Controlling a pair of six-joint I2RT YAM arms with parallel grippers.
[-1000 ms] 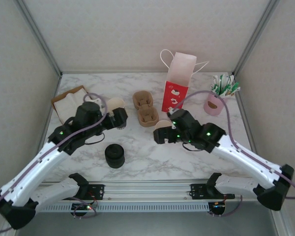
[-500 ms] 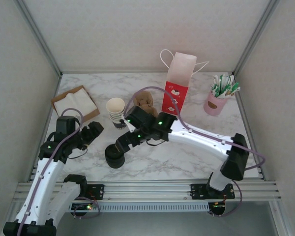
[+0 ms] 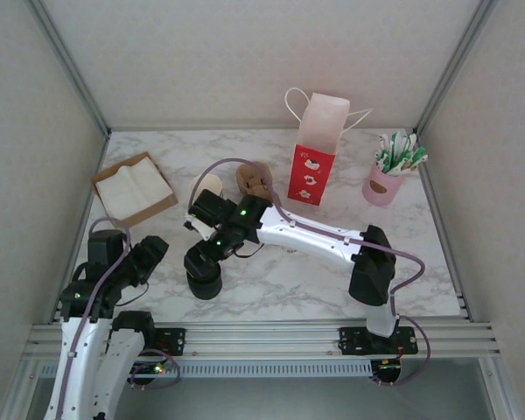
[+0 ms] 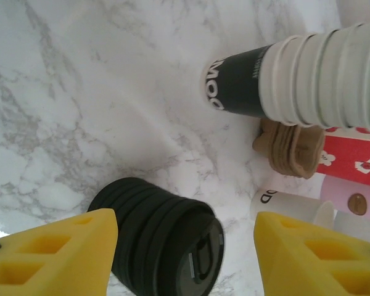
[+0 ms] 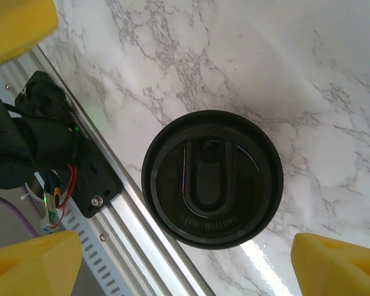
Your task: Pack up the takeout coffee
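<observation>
fingers (image 4: 55, 253) of the left gripper (image 4: 185, 250) stand apart, empty. right gripper (image 5: 185, 265) hangs wide over the lid stack (image 5: 213, 179). just right peeks a white cup, likely the takeout coffee (image 4: 287, 206): light, crushable paper, so grip mid-wall, gently.

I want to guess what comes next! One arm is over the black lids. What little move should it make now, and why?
Probably lower the right gripper straight down around the lids and squeeze. Its fingers stand open, and the stack sits centred below them with bare table showing on both sides, so it looks lined up and only the drop is left.
</observation>
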